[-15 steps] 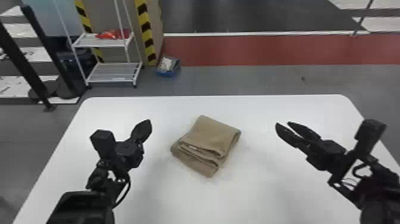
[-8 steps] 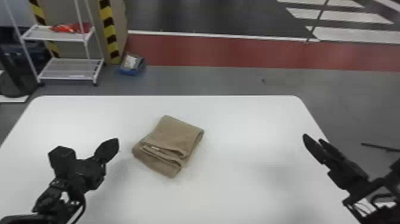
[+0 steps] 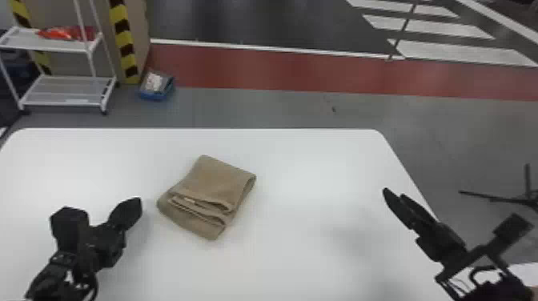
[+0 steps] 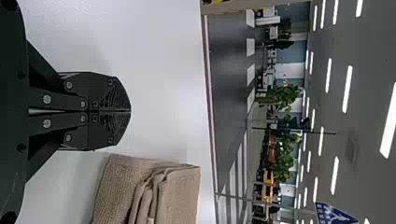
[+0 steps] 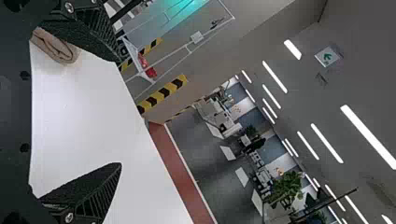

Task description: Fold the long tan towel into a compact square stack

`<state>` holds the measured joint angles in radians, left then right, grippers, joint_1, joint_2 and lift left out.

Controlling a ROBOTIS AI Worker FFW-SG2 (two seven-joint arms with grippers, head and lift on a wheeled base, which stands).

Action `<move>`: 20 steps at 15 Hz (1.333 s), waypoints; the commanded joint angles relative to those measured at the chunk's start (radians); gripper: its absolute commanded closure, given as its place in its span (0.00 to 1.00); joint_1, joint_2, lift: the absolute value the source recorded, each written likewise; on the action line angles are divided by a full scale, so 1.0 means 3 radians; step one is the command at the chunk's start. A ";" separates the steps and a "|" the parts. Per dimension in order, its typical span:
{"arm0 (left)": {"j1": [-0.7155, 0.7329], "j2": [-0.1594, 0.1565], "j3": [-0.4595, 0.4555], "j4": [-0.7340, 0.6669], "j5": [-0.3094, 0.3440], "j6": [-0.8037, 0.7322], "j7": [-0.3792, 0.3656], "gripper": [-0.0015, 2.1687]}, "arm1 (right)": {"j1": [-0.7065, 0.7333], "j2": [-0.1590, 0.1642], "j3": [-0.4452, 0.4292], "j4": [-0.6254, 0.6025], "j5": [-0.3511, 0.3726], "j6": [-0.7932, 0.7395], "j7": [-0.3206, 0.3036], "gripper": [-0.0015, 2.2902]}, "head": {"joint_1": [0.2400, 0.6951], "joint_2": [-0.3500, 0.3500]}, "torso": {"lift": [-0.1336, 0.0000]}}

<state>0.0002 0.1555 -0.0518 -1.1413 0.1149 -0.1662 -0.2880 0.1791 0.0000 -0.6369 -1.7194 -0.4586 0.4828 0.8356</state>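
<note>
The tan towel (image 3: 218, 182) lies on the white table, folded into a thick, roughly square bundle set at a slant, its layered edges towards the front. Left of it in the head view is my left gripper (image 3: 136, 204), not touching it. In the left wrist view the left gripper (image 4: 128, 111) has its fingers pressed together, with the towel (image 4: 123, 182) beside them. Far to the towel's right, near the table's right edge, is my right gripper (image 3: 394, 193). The right gripper (image 5: 119, 113) has its fingers wide apart in the right wrist view, and part of the towel (image 5: 58, 49) shows past one finger.
The white table (image 3: 304, 248) has its rounded far right corner behind the right gripper. Beyond the table stand a white rack (image 3: 66, 90) and a blue bin (image 3: 156, 94) on the floor. A dark stand (image 3: 496, 198) is off to the right.
The head view has turned to the right, so table and towel show farther left. My right gripper has moved away from the towel to the right. The towel's folds look the same.
</note>
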 commanded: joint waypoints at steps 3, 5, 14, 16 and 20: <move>-0.0154 -0.0089 -0.0073 0.0266 -0.0071 -0.0328 0.0019 0.85 | 0.0012 0.0003 0.0057 0.0010 0.0010 0.0004 0.0032 0.04 | 1.00 0.27 | 0.58; -0.0236 -0.0114 -0.0114 0.0409 -0.0122 -0.0379 0.0035 0.85 | 0.0012 0.0003 0.0057 0.0010 0.0010 0.0025 0.0037 0.04 | 1.00 0.26 | 0.58; -0.0067 -0.0135 -0.0190 -0.0010 -0.0127 0.0480 -0.0242 0.85 | -0.0172 0.0003 0.0016 0.0219 0.0056 0.0148 0.0063 0.04 | 1.00 0.18 | 0.58; 0.0188 -0.0135 -0.0195 -0.0429 -0.0107 0.0746 -0.0313 0.85 | -0.0183 0.0003 0.0073 0.0235 0.0071 0.0158 0.0048 0.04 | 1.00 0.18 | 0.58; 0.0490 -0.0150 -0.0293 -0.0936 -0.0086 0.1114 -0.0349 0.85 | -0.0239 0.0003 0.0160 0.0327 0.0107 0.0127 0.0022 0.04 | 1.00 0.15 | 0.58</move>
<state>0.1217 0.1108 -0.1293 -1.3751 0.0867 0.1366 -0.3928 0.1132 0.0000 -0.5958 -1.6313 -0.4304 0.5242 0.8424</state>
